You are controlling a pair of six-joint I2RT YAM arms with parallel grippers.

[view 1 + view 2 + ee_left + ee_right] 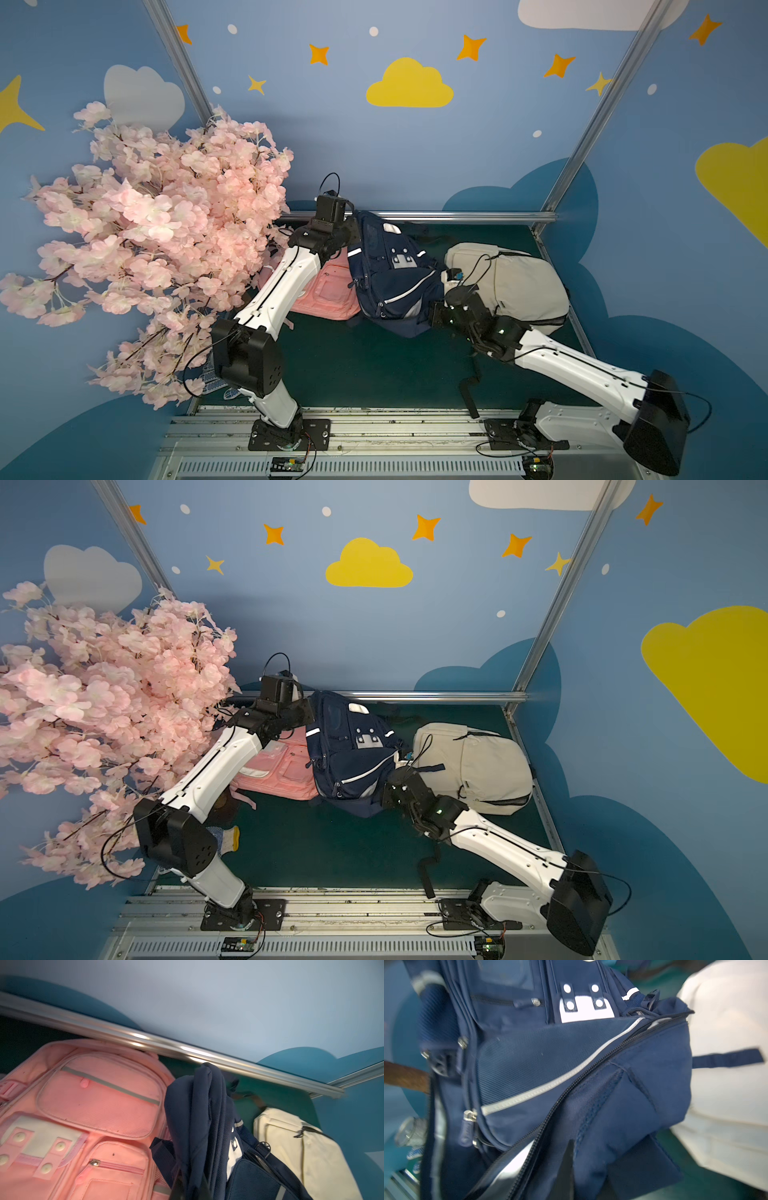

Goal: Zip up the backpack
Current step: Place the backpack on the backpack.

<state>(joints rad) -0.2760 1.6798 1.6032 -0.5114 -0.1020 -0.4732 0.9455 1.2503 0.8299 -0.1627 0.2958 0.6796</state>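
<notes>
The navy backpack point(390, 274) point(349, 754) stands tilted in the middle of the green table, held up by both arms. My left gripper point(355, 232) point(309, 712) is shut on a fold of fabric at its top; the left wrist view shows that navy fold point(199, 1115) running down between the jaws of the left gripper point(191, 1190). My right gripper point(434, 311) point(386, 789) point(583, 1178) is shut on navy cloth at the backpack's lower right side. Beside that grip the long zipper point(591, 1072) gapes, showing pale lining point(512, 1165). I cannot make out its slider.
A pink backpack point(328, 286) point(93, 1105) lies left of the navy one, partly under my left arm. A cream backpack point(511, 282) point(726, 1064) lies on the right. A pink blossom tree point(158, 232) crowds the left side. A metal rail point(457, 216) bounds the back. A black strap point(469, 395) trails forward.
</notes>
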